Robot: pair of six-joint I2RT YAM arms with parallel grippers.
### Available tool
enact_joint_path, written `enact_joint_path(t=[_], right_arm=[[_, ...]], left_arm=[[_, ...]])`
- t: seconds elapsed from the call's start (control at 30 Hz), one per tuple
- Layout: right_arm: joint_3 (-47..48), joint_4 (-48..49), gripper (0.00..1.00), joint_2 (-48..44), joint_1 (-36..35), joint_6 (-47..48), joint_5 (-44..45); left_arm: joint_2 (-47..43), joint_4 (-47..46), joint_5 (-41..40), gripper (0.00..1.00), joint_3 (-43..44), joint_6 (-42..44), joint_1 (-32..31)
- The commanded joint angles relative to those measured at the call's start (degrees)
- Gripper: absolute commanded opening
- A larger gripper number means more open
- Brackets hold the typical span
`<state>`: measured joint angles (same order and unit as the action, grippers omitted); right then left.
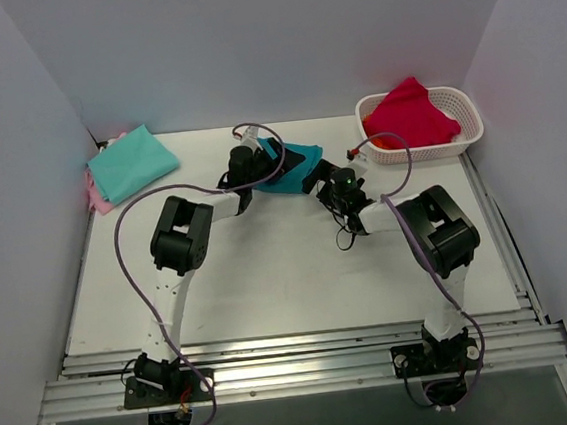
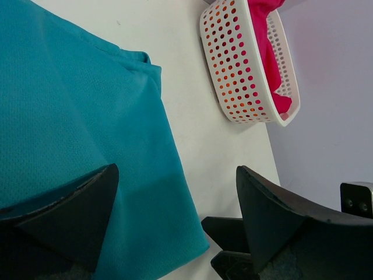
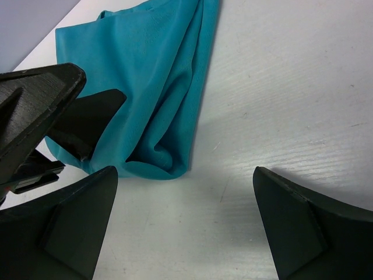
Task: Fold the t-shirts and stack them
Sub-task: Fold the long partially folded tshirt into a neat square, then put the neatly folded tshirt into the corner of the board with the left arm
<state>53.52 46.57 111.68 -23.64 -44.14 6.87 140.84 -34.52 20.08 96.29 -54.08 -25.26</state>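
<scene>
The deep teal t-shirt (image 1: 296,158) lies bunched at the back middle of the table. My left gripper (image 1: 267,167) is open just above its right part. In the left wrist view the teal cloth (image 2: 76,134) fills only the left part of the space under the open jaws of the left gripper (image 2: 175,175). My right gripper (image 1: 327,184) is open and empty, low over bare table just right of the shirt's corner (image 3: 157,157), with its jaws (image 3: 185,175) spread. A folded mint-green t-shirt (image 1: 131,162) lies on a pale pink one (image 1: 100,197) at the back left.
A white perforated basket (image 1: 465,137) at the back right holds a crimson-pink shirt (image 1: 410,113); it also shows in the left wrist view (image 2: 242,64). The left gripper's fingers (image 3: 41,99) sit close to my right gripper. White walls close off the back and both sides.
</scene>
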Motion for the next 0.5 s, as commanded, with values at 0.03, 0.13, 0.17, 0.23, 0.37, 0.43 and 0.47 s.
enact_joint_path(t=[0.03,0.13,0.17,0.23,0.37,0.43,0.47], right_arm=[[-0.2,2.9,0.96,-1.0,0.3,-0.6,-0.4],[-0.7,3.0,0.96,-1.6,0.3,-0.6,-0.1],[-0.9,3.0,0.96,-2.1,0.3,-0.6,0.0],[-1.3,2.9,0.96,-3.0,0.5,-0.5,0.4],[-2.4,2.3,0.97,-4.9,1.9,-0.3,0.9],[-3.0,1.9,0.97,-5.9,2.7,-0.3,0.9],[-3.8,1.6,0.97,-6.8,3.2,-0.2,0.9]], left_arm=[[-7.8,5.2,0.5,0.91,5.3,5.0,0.2],[-9.6,6.1,0.7,0.91,5.8,5.3,0.2],[-10.5,5.6,0.8,0.91,5.3,5.0,0.2],[-11.3,3.9,1.2,0.91,3.8,3.9,0.1],[-14.1,-0.1,1.2,0.9,-2.1,0.3,0.0],[-16.6,-2.6,-1.1,0.89,-9.4,-0.8,-0.1],[-20.4,-3.5,-5.5,0.89,-12.8,-1.4,-0.1]])
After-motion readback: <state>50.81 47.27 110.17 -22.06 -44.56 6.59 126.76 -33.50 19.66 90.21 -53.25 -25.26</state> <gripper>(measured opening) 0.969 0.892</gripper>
